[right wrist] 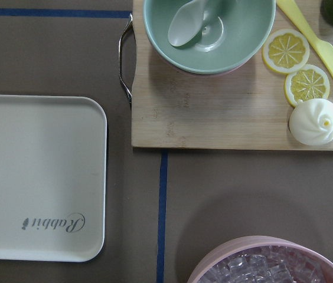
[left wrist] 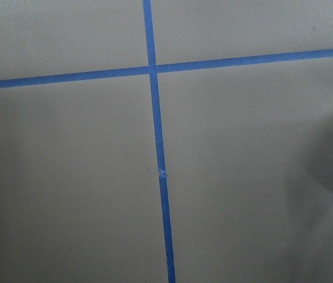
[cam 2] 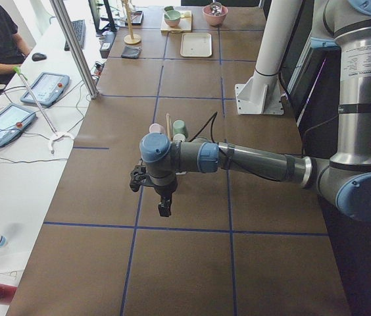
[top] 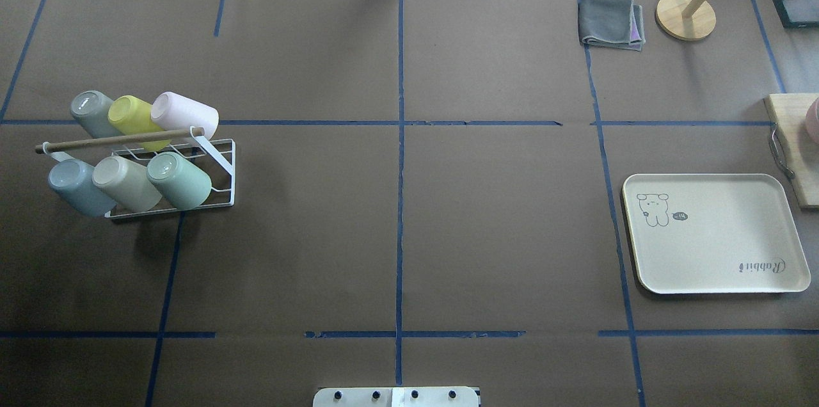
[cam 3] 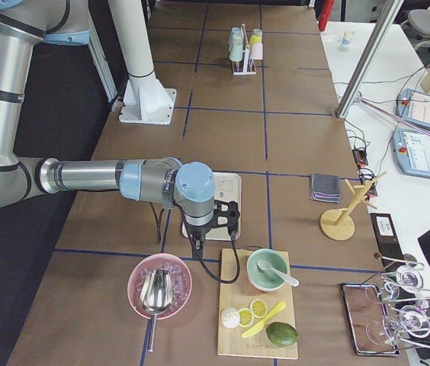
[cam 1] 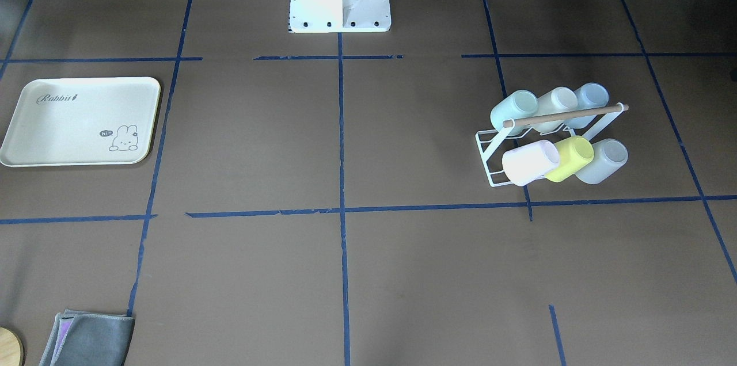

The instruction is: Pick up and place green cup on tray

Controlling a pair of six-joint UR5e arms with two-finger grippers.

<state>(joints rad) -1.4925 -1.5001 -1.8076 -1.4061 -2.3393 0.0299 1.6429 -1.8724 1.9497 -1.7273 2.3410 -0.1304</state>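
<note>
Brown paper-covered table [top: 288, 234], blue tape grid. green cup [top: 181, 180] tilted on white wire rack [top: 222, 167] on robot's left side, in row nearer robot, at the end toward table centre, touching beige cup [top: 125, 184]. tray [top: 716, 260] flat on robot's right side, well apart from rack. left gripper [cam 2: 164, 209] hangs over bare taped table, apart from rack. right gripper [cam 3: 216, 225] over tray edge, next to wooden board [right wrist: 214, 112]. Finger spacing: cannot tell on either, side cameras only
</note>
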